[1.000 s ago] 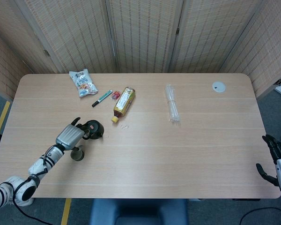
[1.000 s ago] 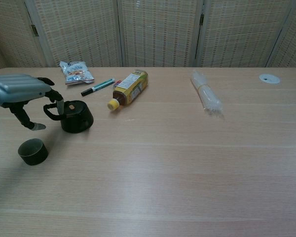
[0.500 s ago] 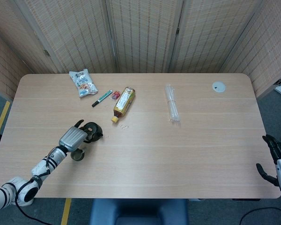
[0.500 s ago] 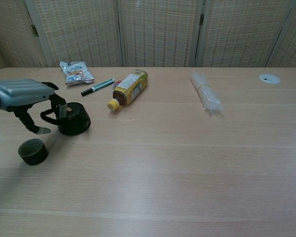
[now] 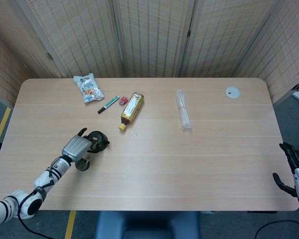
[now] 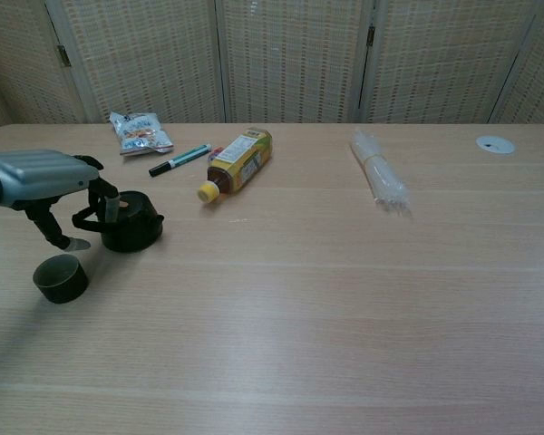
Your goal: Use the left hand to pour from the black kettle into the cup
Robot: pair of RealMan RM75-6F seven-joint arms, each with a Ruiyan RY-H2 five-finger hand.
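Woven screens back the pale worktop. At eight o'clock, the left hand hooks fingers through the black kettle's handle, grasping; next, lift and tip toward the cup.

Blk kettle upright; dark cup just beside, front-left.

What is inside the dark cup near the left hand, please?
The cup stands upright with its mouth open; the chest view shows only a dark inner wall, with no visible contents. Its bottom is hidden by the rim. In the head view the left hand partly covers it.
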